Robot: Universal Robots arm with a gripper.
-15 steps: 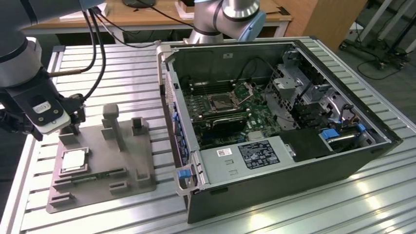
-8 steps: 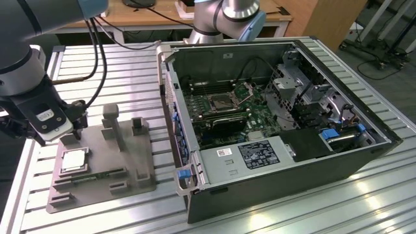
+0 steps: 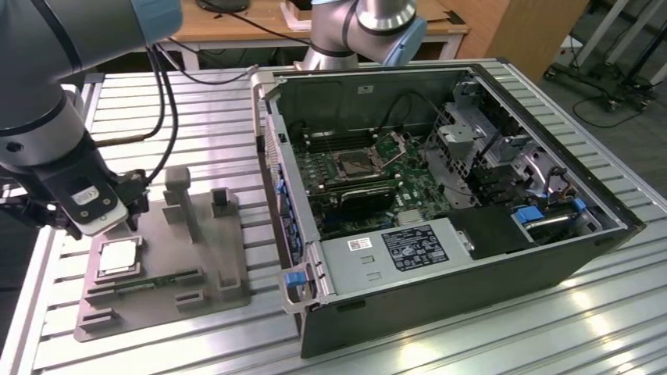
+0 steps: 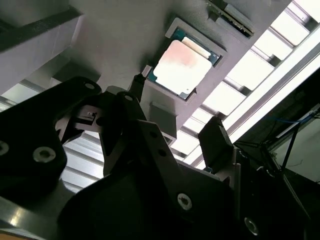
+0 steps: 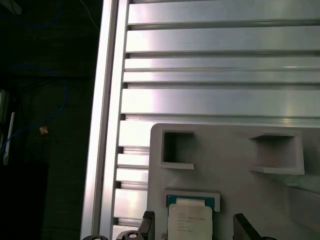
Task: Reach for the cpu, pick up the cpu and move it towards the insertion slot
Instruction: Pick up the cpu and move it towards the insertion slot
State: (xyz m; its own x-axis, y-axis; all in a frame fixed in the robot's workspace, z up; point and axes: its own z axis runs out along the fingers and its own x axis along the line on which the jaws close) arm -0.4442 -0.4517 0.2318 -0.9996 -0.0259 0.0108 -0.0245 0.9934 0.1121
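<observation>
Looked like a robotics lab: marked by a ribbed aluminium surface (image 3: 469, 344) carrying an opened computer case (image 3: 438, 305) and a grey moulded fixture (image 3: 208, 266), attended by a jointed robot arm (image 3: 42, 117) with trailing black cables (image 3: 167, 101), backed by a wooden desk (image 3: 250, 31).

The arm (image 3: 42, 94) points its hand (image 4: 176, 105) downward, fingers (image 4: 216, 137) spread apart.

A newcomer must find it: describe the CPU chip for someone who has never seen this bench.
On the exterior view's left, beside the open black computer case, stands a grey plastic fixture. In its square recess lies the flat square silver-topped chip, unlike the long thin green memory stick beside it.
</observation>
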